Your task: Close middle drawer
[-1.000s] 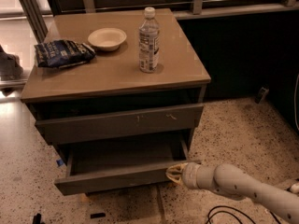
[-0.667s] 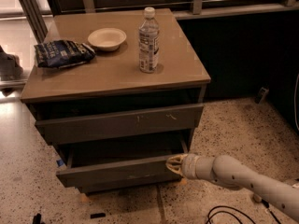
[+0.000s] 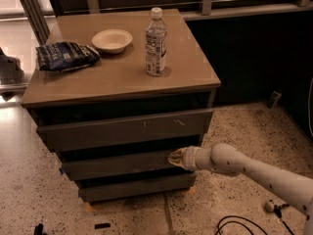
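The middle drawer (image 3: 117, 164) is a wide grey-brown drawer with a plain flat front, second from the top of the cabinet. It sticks out only a little beyond the drawer below. My gripper (image 3: 175, 158) is at the right end of its front, pressed against it, on a white arm (image 3: 254, 170) that comes in from the lower right. The taller drawer front (image 3: 124, 129) above, with pale scratch marks, stands slightly out.
On the cabinet top (image 3: 117, 77) stand a water bottle (image 3: 156, 43), a white bowl (image 3: 112, 40) and a dark blue snack bag (image 3: 66, 56). The bottom drawer (image 3: 137, 187) sits below. Speckled floor surrounds the cabinet, with cables (image 3: 244, 224) at the lower right.
The middle drawer has slid in from well pulled out to nearly flush. My gripper has moved left and inward with its front.
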Tool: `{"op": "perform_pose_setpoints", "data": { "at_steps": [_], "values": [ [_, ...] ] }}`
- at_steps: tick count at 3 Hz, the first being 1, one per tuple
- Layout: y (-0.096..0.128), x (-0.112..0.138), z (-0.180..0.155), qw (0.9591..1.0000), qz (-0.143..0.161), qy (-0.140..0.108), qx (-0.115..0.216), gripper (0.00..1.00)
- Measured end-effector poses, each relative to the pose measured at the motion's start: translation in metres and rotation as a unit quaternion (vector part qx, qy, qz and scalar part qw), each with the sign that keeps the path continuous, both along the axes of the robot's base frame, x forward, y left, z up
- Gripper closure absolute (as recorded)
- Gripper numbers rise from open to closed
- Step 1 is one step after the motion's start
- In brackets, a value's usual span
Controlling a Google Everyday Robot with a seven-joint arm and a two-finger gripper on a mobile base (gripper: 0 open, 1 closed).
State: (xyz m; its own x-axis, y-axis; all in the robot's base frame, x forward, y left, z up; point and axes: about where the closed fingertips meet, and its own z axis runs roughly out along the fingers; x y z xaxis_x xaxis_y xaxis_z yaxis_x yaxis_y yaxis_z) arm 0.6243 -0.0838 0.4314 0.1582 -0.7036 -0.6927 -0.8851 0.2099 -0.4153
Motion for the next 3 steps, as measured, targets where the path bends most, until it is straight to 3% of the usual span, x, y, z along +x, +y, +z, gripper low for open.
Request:
{"op": "perform_pose_setpoints", "data": {
  "at_steps": [1,2,3],
  "values": [
    [0.001,0.003,0.0,1.0,0.001,0.0,0.0,1.0],
    [0.002,-0.014,0.005,0.9998,0.013,0.011,0.007,1.0],
    [0.0,-0.055,0.012,0.9982,0.03,0.049,0.019,1.0]
  ]
}}
